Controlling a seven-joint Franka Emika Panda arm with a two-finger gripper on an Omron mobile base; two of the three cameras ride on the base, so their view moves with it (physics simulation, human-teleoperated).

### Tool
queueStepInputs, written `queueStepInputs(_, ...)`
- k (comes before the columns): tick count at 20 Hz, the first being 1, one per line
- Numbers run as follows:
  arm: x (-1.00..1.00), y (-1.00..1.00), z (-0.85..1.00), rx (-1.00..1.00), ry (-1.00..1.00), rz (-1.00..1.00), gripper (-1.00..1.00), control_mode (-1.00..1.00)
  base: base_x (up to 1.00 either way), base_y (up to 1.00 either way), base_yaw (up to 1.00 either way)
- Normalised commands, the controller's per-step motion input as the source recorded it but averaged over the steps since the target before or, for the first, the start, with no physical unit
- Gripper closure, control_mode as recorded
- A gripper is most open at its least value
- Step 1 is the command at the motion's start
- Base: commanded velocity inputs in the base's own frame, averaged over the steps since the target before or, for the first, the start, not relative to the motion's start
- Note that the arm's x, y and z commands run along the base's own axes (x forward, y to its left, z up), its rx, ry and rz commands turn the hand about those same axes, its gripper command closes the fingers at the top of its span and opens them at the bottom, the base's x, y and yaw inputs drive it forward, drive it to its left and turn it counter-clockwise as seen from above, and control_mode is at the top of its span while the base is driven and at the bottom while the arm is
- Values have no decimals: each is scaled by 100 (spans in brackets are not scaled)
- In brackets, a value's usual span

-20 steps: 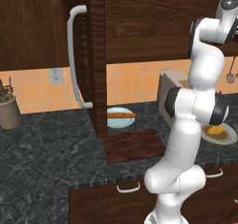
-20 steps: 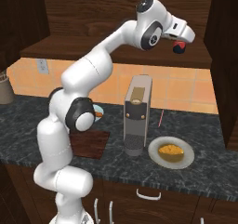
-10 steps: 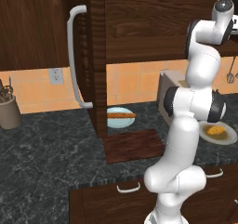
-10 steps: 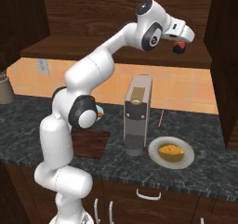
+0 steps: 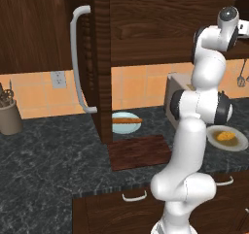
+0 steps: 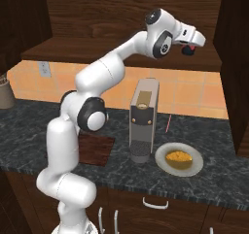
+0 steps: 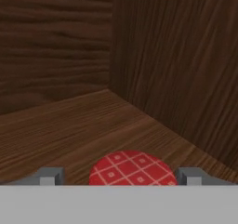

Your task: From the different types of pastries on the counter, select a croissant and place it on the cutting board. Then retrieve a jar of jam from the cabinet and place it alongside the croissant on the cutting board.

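Jam jar [image 7: 132, 168] sits between my fingertips [image 7: 51, 175] at the hand view's bottom; my claw [image 6: 188, 49] grasps it, upper right of the right base view, while croissant [image 6: 178, 156] lies lower right.

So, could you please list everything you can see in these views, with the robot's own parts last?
Jar of jam: one, red, between the gripper's fingers over the cabinet shelf.
Croissant: one, golden-orange, on a grey plate on the counter.
Stick pastry: one, brown, on a pale blue plate.
Cutting board: one, reddish-brown, bare, on the counter.
Coffee machine: one, grey, beside the croissant's plate.
Utensil holder: one, grey-brown, counter's far left.
Cabinet door: one, dark brown, open.
Gripper: one, at the cabinet shelf.
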Motion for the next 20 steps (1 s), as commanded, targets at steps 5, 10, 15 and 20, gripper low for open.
queueStepInputs(5, 5, 0, 0, 0, 11, -10, 100, -100, 0, 0, 0)
queueStepInputs(10, -8, 15, 5, 0, 10, -13, 100, -100, 0, 0, 0)
queueStepInputs(15, -50, 24, 4, 0, -10, -7, 100, -100, 0, 0, 0)
queueStepInputs(20, -80, 32, -1, -3, -26, -4, 100, -100, 0, 0, 0)
